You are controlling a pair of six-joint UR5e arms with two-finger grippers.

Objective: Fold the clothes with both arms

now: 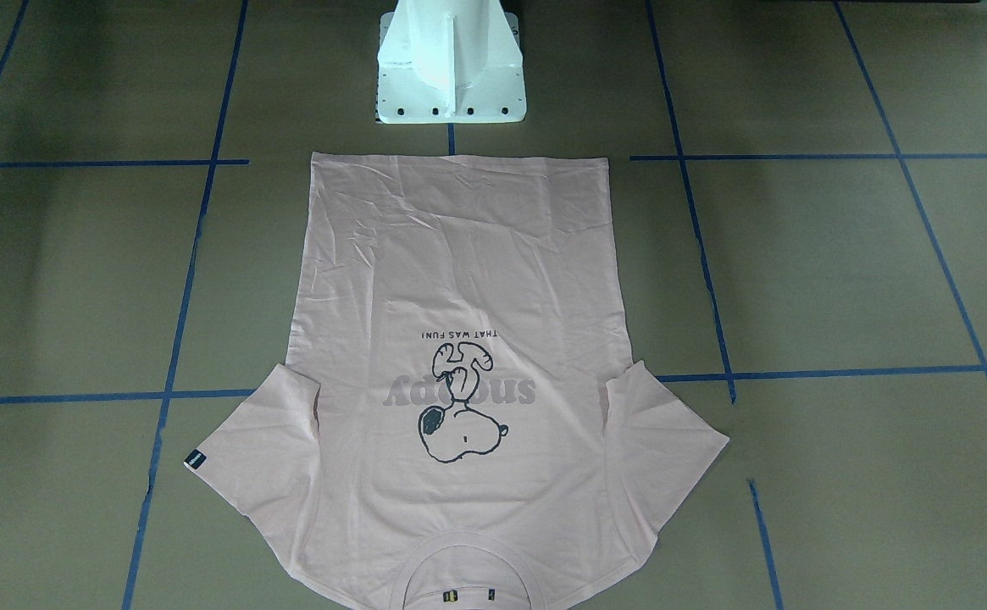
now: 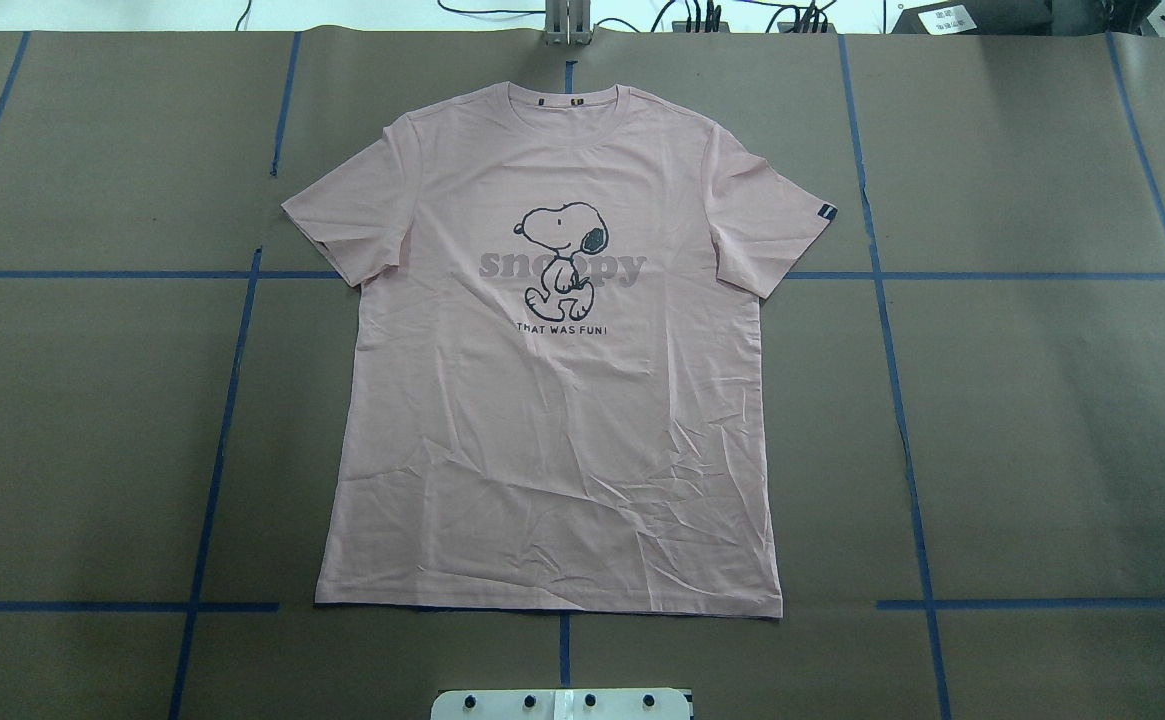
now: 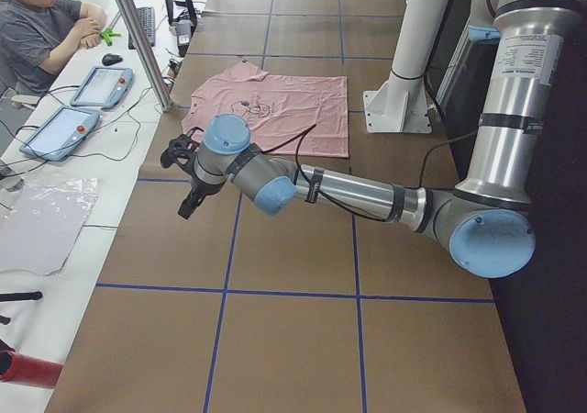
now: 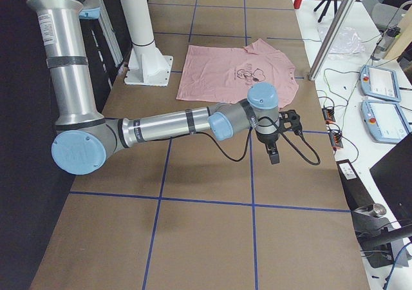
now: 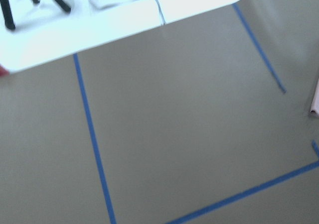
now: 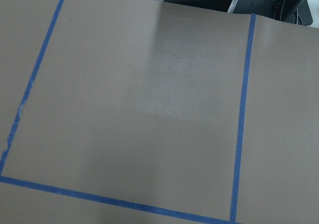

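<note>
The pale pink T-shirt lies flat and face up in the middle of the table, Snoopy print showing, collar at the far edge, hem toward the robot's base. It also shows in the front-facing view, upside down. My left gripper hangs over the table beside the shirt's sleeve in the exterior left view; it is open. My right gripper hangs over the table off the other sleeve in the exterior right view; it is open too. Neither touches the shirt.
Brown table cover with blue tape grid lines. The white pedestal base stands just behind the hem. A side bench with tablets and a seated operator runs along the far table edge. A pink shirt edge shows in the left wrist view.
</note>
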